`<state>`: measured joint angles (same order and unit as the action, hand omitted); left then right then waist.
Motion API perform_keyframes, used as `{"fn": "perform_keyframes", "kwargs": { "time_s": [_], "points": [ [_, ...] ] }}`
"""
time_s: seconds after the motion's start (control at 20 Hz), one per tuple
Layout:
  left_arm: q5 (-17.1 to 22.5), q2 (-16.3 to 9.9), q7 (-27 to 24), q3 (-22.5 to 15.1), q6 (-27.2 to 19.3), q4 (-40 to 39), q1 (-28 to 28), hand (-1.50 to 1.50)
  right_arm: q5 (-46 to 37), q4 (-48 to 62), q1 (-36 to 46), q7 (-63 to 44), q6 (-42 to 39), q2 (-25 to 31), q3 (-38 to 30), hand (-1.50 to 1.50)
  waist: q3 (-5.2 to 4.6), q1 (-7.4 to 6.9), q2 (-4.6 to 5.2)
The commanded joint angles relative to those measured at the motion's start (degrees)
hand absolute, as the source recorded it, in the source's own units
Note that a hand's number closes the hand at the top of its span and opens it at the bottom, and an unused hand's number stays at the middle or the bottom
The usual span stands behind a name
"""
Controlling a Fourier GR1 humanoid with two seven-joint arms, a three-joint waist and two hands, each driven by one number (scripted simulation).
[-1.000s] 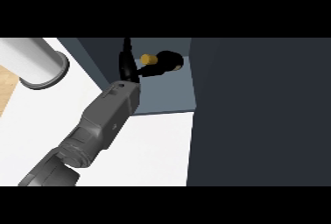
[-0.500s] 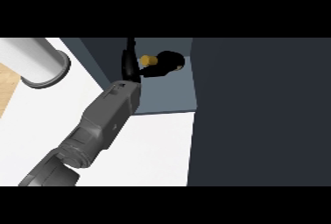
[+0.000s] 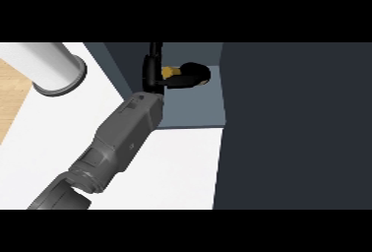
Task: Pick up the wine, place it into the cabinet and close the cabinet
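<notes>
Little has shifted in the last second: your left hand (image 3: 154,74) stays open beside the wine (image 3: 190,75) at twelve o'clock inside the cabinet (image 3: 193,106); withdrawal remains pending.

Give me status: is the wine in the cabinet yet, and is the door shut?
Done: the wine is off the counter and inside the cabinet, near its back. In hand: one hand, at the end of a grey forearm, is open beside the bottle's gold neck; which hand it is cannot be told. Left: pull the arm out, and close the dark door, which stands open at the view's right.
</notes>
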<state>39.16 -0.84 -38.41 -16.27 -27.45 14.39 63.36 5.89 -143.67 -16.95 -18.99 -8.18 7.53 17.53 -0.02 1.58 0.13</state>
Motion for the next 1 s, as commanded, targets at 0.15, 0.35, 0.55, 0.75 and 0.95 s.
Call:
{"fn": "perform_keyframes", "kwargs": {
  "time_s": [0.15, 0.35, 0.55, 0.75, 0.95],
  "points": [
    [-0.49, -1.03, 0.0, 0.15, 2.09, 7.57, -4.64, -1.5, 3.85, -13.79, -3.96, -6.65, 1.87, 0.95, 0.41, -1.5, -0.01, -1.52, -0.71],
    [-2.07, 0.2, 1.71, -2.41, 0.51, 16.63, -9.76, -1.5, 3.91, -10.5, -3.95, -4.5, 1.74, 0.88, -0.92, -1.5, 0.03, -2.47, -0.94],
    [-2.73, 0.24, 3.03, -3.63, -1.07, 22.88, -13.49, -1.5, 3.62, -12.85, -3.69, -5.18, 1.43, 2.03, -0.82, -1.5, 0.02, -2.25, -0.92],
    [-3.19, -1.39, 7.7, -7.4, -0.46, 34.08, -20.43, -1.5, 1.65, -11.69, -4.44, -4.03, 3.21, 0.49, 0.94, -1.5, 0.01, -3.25, -1.38],
    [-4.2, -1.84, 9.86, -10.67, -2.7, 44.74, -27.81, -1.5, 2.26, -11.52, -3.99, -4.18, 2.77, 1.36, 0.57, -1.5, 0.02, -3.03, -1.16]
  ]
}}
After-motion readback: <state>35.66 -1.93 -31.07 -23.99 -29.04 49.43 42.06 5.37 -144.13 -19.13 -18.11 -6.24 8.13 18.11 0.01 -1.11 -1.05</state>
